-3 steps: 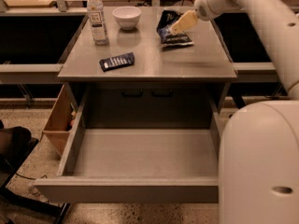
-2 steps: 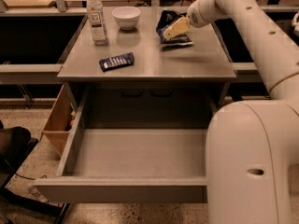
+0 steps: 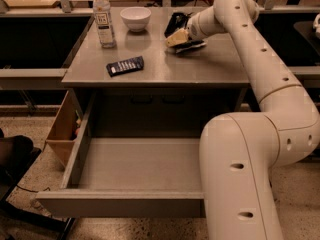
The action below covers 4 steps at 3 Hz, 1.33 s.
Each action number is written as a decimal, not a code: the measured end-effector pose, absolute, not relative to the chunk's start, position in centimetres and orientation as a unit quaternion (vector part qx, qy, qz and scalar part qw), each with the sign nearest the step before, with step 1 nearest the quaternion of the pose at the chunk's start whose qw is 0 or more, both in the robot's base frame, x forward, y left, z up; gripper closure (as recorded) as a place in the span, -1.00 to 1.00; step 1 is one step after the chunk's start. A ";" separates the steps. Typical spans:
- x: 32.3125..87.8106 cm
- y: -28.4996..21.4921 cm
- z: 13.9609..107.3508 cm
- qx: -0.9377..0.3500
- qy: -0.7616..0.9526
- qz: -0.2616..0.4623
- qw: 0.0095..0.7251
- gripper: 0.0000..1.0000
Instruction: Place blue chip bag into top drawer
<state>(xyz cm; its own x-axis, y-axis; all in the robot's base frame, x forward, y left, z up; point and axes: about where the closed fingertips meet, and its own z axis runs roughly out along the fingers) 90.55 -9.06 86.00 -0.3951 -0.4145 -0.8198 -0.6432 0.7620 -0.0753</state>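
Observation:
The blue chip bag (image 3: 176,22) lies crinkled and dark at the back right of the grey cabinet top (image 3: 165,69). My gripper (image 3: 176,38) is down at the bag, over its front part, and covers some of it. My white arm reaches in from the right and arcs over the cabinet's right side. The top drawer (image 3: 120,203) is pulled wide open toward me, below the cabinet top, and its grey floor is bare. My arm's base hides the drawer's right end.
A water bottle (image 3: 102,16) and a white bowl (image 3: 136,18) stand at the back left of the top. A flat dark-blue packet (image 3: 125,65) lies near the front left. A cardboard box (image 3: 62,129) stands left of the drawer.
My gripper has moved left and down onto the chip bag. The arm has swung further in over the cabinet's right side. The bag, the drawer and the other things have stayed put.

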 end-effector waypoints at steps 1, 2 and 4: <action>90.7 -9.0 86.0 -0.320 0.825 0.129 0.449 -0.05; 90.7 -9.0 86.0 -0.320 0.825 0.129 0.448 0.43; 85.0 -9.5 93.1 -0.367 0.813 0.082 0.445 1.00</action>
